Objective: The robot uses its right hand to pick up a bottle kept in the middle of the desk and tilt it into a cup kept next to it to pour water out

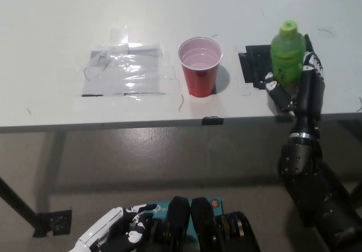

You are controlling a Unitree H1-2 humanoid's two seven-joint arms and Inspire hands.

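Black fingers [275, 91] spread apart, curled loosely round the lower part of the green bottle [286, 56]; clear grip not evident, contact with the bottle hard to judge from this angle. Right hand [294, 85] at the near right edge of the white desk [68, 14], palm side toward the bottle, black forearm dropping below the desk edge toward the lower right.

Green bottle upright, green cap on top, standing on a black square mat [255, 65] at the right of the desk. Just left of the mat, apart from the bottle, a red plastic cup [200, 65], upright, open mouth up, pale inside. Further left, a patch of clear shiny tape [127, 71] stuck flat on the desk surface, well apart from the cup. Small black tab [212, 120] on the desk's front edge, below the cup.

Left hand [110, 238], white, low at the picture's bottom left, beneath desk level, well apart from everything on the desk; fingers' state not discernible there.
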